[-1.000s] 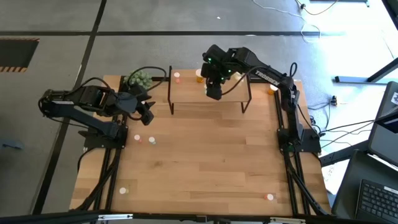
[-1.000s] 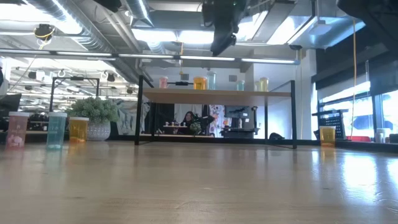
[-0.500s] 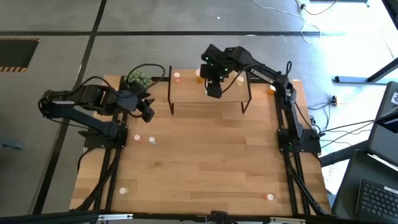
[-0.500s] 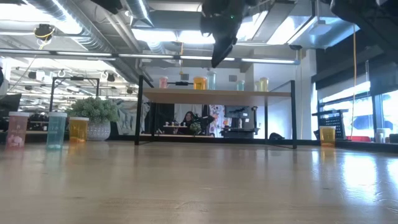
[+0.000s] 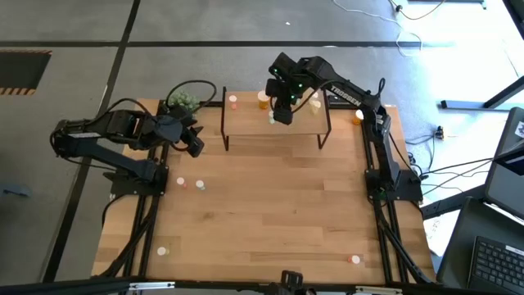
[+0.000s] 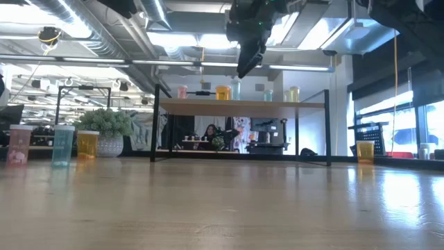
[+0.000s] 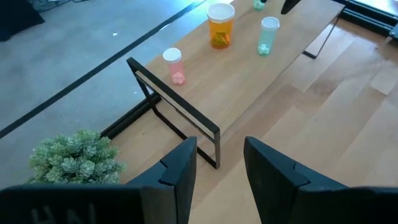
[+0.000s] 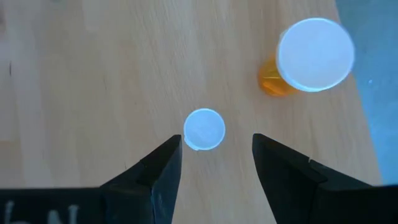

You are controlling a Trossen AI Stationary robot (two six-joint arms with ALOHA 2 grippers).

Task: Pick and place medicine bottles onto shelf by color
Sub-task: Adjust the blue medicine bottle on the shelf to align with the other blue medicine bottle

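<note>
Since a second ago my right end effector (image 5: 282,117) has drifted toward the back of the shelf (image 5: 246,131) and hangs above it, fingers parted and empty — the small pale-capped bottle (image 8: 204,129) stands free on the board just below them, near the big orange bottle (image 8: 314,57). I am lowering toward that small bottle, so next comes closing my fingers on it. My left end effector (image 5: 194,146), half open and empty, waits beside the plant (image 5: 182,102).

Shelf (image 7: 249,74) on table (image 5: 270,213), bottles (image 7: 221,26) atop both.
</note>
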